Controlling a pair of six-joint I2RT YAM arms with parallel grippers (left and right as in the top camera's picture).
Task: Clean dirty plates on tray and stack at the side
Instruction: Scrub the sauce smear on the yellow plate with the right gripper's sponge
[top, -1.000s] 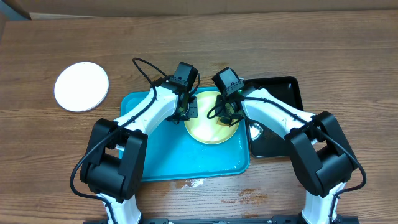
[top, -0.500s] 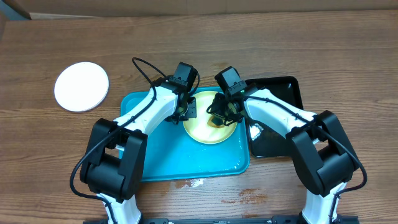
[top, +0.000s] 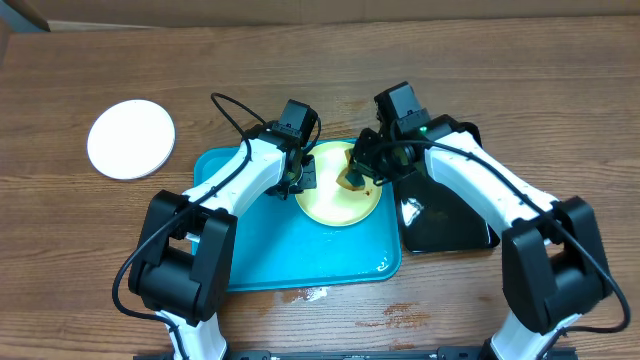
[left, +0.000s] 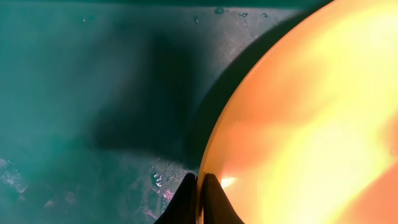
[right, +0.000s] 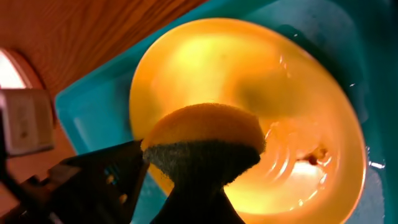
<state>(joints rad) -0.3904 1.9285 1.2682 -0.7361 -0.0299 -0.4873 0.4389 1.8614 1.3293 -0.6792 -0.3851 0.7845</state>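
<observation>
Overhead, the left gripper (top: 300, 178) hides the yellow plate's (top: 340, 205) left rim; the right arm (top: 480, 180) covers part of the black tray (top: 440, 225); in the left wrist view the plate runs off the right and bottom edges, glaring and blurred; in the right wrist view the sponge (right: 202, 143) masks the fingertips of the right gripper (top: 360, 170).

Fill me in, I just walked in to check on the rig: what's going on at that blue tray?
The left gripper is shut on the rim of the pale yellow plate, which sits in the turquoise tray. The right gripper is shut on a sponge held raised above the plate. A white plate lies apart on the table to the left, and a black tray sits beside the turquoise one.
</observation>
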